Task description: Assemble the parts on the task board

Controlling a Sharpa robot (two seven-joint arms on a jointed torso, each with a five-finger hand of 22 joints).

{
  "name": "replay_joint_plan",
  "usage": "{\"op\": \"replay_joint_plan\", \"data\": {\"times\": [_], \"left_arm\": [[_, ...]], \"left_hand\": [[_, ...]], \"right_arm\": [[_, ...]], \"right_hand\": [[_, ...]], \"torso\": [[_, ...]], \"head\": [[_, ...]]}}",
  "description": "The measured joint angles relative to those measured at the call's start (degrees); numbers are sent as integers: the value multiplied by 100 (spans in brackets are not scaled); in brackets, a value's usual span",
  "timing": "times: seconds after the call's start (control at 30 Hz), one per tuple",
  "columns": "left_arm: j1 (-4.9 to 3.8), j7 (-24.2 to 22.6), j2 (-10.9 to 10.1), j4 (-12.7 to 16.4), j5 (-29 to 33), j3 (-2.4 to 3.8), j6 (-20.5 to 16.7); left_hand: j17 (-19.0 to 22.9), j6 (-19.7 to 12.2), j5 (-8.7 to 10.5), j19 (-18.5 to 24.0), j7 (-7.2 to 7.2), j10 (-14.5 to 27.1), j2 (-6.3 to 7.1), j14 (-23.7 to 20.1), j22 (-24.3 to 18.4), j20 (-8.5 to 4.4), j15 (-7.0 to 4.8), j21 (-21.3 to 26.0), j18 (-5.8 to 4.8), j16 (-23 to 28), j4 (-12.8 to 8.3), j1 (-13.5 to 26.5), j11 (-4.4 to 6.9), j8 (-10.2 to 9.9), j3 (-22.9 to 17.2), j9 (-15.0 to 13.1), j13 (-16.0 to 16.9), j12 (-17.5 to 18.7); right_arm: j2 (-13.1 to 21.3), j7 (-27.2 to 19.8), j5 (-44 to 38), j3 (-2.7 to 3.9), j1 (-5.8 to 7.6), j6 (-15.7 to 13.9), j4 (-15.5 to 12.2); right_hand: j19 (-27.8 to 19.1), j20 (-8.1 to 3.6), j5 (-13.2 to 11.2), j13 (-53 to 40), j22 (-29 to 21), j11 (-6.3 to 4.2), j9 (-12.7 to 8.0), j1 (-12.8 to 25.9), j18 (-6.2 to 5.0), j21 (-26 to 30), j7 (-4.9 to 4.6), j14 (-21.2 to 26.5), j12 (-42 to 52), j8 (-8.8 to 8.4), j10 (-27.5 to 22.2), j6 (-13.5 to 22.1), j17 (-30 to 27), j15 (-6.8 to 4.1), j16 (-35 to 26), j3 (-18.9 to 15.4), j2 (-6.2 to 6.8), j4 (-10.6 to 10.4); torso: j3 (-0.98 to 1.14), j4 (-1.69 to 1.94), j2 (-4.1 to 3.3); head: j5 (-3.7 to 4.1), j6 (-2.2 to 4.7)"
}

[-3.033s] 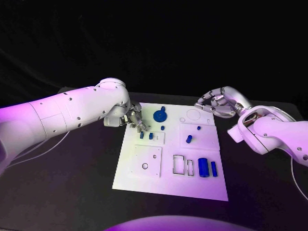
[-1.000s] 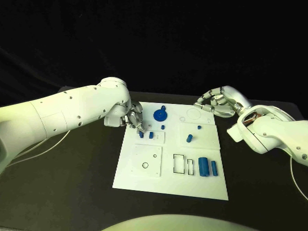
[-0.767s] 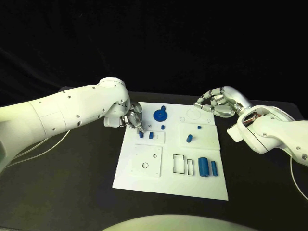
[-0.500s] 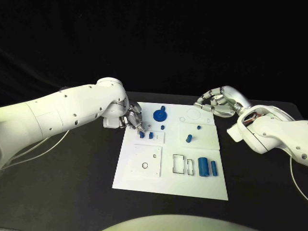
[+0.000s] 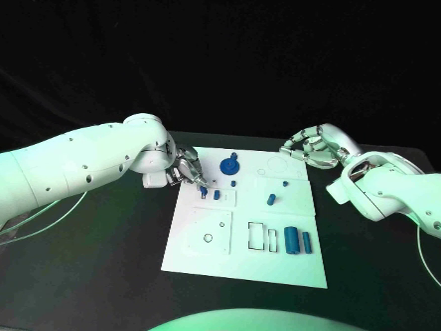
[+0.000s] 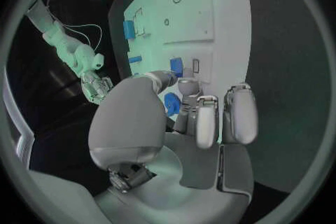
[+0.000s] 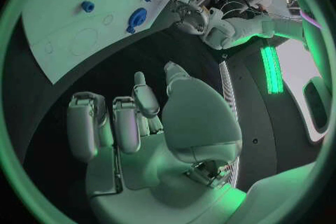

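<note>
The white task board (image 5: 280,265) lies in the middle of the black table. My left hand (image 5: 188,171) hovers at the board's far left corner, its fingertips closed around a small blue part (image 5: 200,187) beside a second small blue part (image 5: 216,195). In the left wrist view the pinched blue part (image 6: 171,103) sits between the thumb and fingers of that hand (image 6: 189,123). My right hand (image 5: 312,148) hangs off the board's far right corner, fingers curled in, holding nothing. A blue gear (image 5: 229,165) sits at the board's far edge.
A blue peg (image 5: 270,199) and a small blue stud (image 5: 285,183) lie mid-board. Two blue cylinders (image 5: 291,239) stand near the board's near right side, beside rectangular slots (image 5: 258,235). A square plate with a hole (image 5: 209,231) takes the near left.
My left arm has swung a little to the left while its fingertips stay at the small blue part, which now sits slightly higher. The right hand has not moved.
</note>
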State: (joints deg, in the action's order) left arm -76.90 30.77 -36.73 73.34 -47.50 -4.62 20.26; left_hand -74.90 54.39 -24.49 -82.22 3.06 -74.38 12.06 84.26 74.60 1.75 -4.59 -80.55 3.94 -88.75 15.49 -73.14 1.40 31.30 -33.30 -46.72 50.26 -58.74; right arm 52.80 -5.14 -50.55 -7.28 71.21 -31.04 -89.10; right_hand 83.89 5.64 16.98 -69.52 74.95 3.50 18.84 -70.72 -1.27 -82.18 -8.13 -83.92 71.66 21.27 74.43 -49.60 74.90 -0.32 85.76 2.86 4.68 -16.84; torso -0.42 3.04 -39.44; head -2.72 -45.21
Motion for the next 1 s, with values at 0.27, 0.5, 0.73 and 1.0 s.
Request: {"op": "replay_joint_plan", "data": {"times": [0.27, 0.5, 0.73, 1.0], "left_arm": [[73, -261, -484, 652, -100, -1, -827], [263, -700, -782, 1145, -683, -22, -1777], [459, -1105, -924, 1434, -1375, -70, -2644], [645, -1313, -976, 1526, -2030, -119, -3212]], "left_hand": [[0, 29, 1, -21, 13, -39, 13, 0, 32, -21, 0, -27, 0, 0, -1, 14, 1, 0, -1, -1, 21, -33], [0, 55, 8, -72, -7, -81, 77, 0, 32, -50, 0, -94, 0, -34, -79, 78, 22, 30, -127, -4, 87, -95], [0, 86, 19, -103, -20, -123, 118, -21, 31, -61, -20, -133, 0, -62, -56, 68, 22, 30, -150, -23, 117, -138], [0, 105, 20, -123, -38, -144, 172, -22, 31, -82, -20, -160, 0, -62, -32, 75, 41, 30, -174, -36, 140, -161]], "right_arm": [[35, -13, 8, 0, -4, -15, -9], [64, -31, 17, 0, -22, -31, -17], [91, -47, 26, 1, -38, -44, -25], [118, -59, 35, 1, -49, -53, -34]], "right_hand": [[0, 0, 0, 1, 0, 0, 0, 0, 0, 0, 0, 0, 0, 0, 0, 0, 0, 0, 0, 0, 0, 0], [0, 0, 0, 1, -1, 0, 0, 0, 0, 0, 0, 0, 0, 0, 0, 0, 0, 0, 0, 0, 0, 0], [0, 0, 0, 1, -2, 0, 0, 0, 0, 0, 0, 0, 0, 0, 0, 0, 0, 0, 0, 0, 0, 0], [0, 0, 0, 1, -2, 0, 0, 0, 0, 0, 0, 0, 0, 0, 0, 0, 0, 0, 0, 0, 0, 0]], "torso": [[-3, 12, 10], [-5, 38, 37], [-5, 50, 60], [-3, 52, 64]], "head": [[-5, 17], [-10, 25], [-8, 3], [-4, -5]]}}
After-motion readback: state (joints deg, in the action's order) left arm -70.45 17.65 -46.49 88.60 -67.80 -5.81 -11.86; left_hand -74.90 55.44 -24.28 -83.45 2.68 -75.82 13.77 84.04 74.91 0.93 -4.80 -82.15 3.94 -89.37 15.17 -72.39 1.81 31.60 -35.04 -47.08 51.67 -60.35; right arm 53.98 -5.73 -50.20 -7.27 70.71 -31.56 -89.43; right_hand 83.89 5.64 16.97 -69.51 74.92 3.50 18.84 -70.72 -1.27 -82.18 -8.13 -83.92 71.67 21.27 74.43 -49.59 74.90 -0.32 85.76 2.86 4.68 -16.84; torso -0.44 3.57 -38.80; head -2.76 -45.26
